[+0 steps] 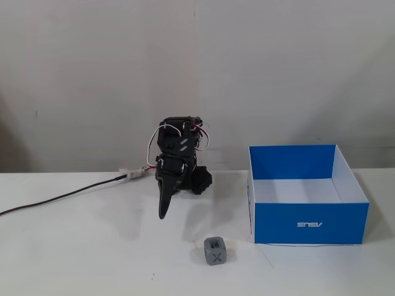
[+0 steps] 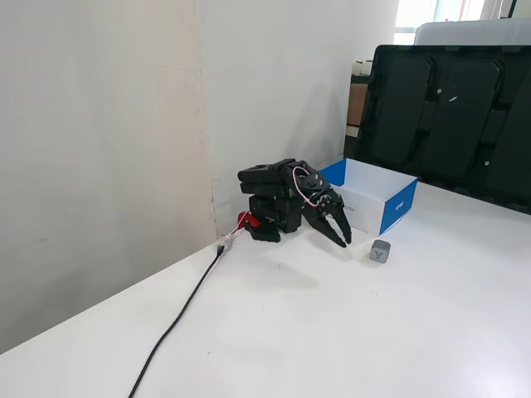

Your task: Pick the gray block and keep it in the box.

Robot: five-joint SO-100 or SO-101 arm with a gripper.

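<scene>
gripper (image 1: 165, 206) hangs folded close against the arm (image 1: 179, 157), fingertips pointing down toward the table (image 1: 74, 246) and holding nothing; in a fixed view (image 2: 340, 236) the two dark fingers appear drawn together or nearly so, with at most a slim gap at the tips, though neither view is sharp enough to settle it. the arm is tucked back over its base near the wall (image 1: 92, 74), a compact pose that reads as a resting or starting posture, not a reach. a cable (image 1: 62, 196) runs from the base across the table to the left edge of this fixed view, clear of the working area. block (image 1: 215, 250) sits on the table in front of the arm and a little to the right in this view, well apart from the fingertips, an x mark facing the camera and a recessed square on top; in the other fixed view (image 2: 380, 251) it lies just beyond the fingertips, to the right of them and in front of the box's near corner. box (image 1: 308, 223) stands to the right, its near left corner close beside the block but not touching, open side up with low walls, so a drop from above should suffice. nothing is visible inside it. judged from this layout, the pick has not begun: the next move calls for unfolding forward, opening the fingers and descending over the block.
</scene>
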